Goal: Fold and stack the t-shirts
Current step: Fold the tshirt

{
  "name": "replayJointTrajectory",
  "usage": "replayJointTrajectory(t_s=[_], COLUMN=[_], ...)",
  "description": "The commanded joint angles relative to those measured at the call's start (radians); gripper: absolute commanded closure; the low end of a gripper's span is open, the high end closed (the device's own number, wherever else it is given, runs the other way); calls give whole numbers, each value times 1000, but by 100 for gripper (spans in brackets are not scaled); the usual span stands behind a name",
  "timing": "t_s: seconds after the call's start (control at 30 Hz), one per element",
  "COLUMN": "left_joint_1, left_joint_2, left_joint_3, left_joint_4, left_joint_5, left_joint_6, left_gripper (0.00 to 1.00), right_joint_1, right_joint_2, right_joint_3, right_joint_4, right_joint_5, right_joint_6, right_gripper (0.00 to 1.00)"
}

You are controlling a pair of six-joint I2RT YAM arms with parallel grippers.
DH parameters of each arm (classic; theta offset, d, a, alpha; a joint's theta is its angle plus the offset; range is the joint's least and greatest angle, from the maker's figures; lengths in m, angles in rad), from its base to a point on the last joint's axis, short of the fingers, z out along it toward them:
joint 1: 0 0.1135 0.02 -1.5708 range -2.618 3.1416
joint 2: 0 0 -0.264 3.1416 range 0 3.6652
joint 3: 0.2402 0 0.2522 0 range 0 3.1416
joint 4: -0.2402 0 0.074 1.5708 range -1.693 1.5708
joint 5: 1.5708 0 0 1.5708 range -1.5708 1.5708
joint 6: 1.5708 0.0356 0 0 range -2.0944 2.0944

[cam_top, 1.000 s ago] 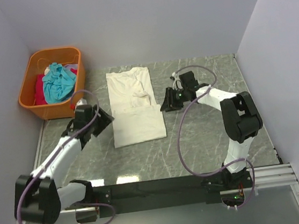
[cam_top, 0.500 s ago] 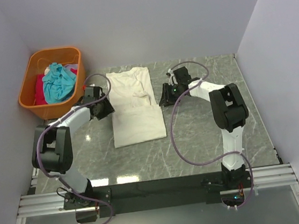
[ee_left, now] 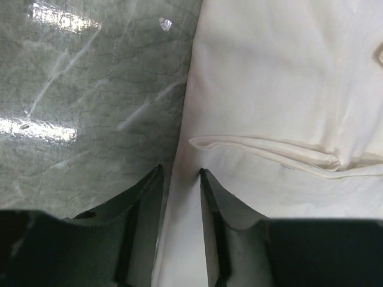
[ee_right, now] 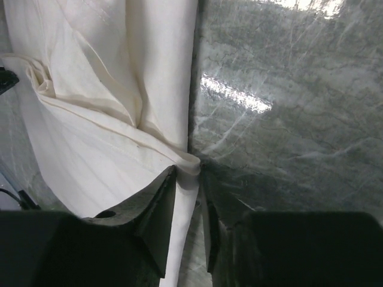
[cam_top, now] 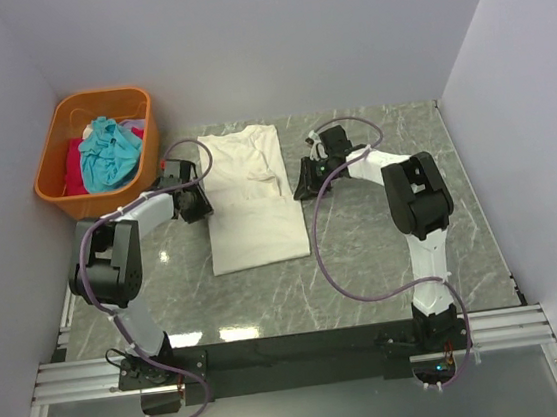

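From my seat, the cream t-shirt (cam_top: 256,221) lies flat in the middle of the marble table (cam_top: 394,246). Its near half is doubled over into a smooth panel and its far half is creased. Midway up its length both arms have their tools down at the cloth, one on each side.

The left gripper (ee_left: 179,171) straddles the shirt's left edge. Its jaws are parted by a narrow gap, with the hem running between them and not pinched.

The right gripper (ee_right: 187,169) sits at the right edge, where a fold ends in a small corner right at its tips. I cannot tell whether that corner is nipped or loose.

At the far left, well apart, the orange basket (cam_top: 51,192) holds a teal shirt (cam_top: 106,153) and a red shirt (cam_top: 74,167).
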Motion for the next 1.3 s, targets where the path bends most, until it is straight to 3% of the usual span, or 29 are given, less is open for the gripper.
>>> replayJointTrajectory(t_s=[0.0,0.13,0.23,0.8,1.03,1.27], left_joint_1=[1,1,1,24,48,50], left_joint_2=[2,-11,-27,-143,-169,-72], left_joint_3=[32,21,9,-99,-152,-110], left_joint_4=[8,11,21,105,149,143], left_joint_5=[4,2,1,1,1,27], left_joint_6=[17,14,14,-24,-52,-39], left_gripper=[64,91,99,99,99,99], right_joint_1=[-2,7,9,18,15,12], right_joint_2=[13,-16,-42,-82,-29,43], right_joint_3=[29,27,19,-22,1,27], right_joint_4=[19,24,47,211,211,149], right_joint_5=[-36,-59,-77,-238,-217,-150], right_joint_6=[-3,-20,-32,-43,-43,-41], right_gripper=[70,97,100,100,100,100])
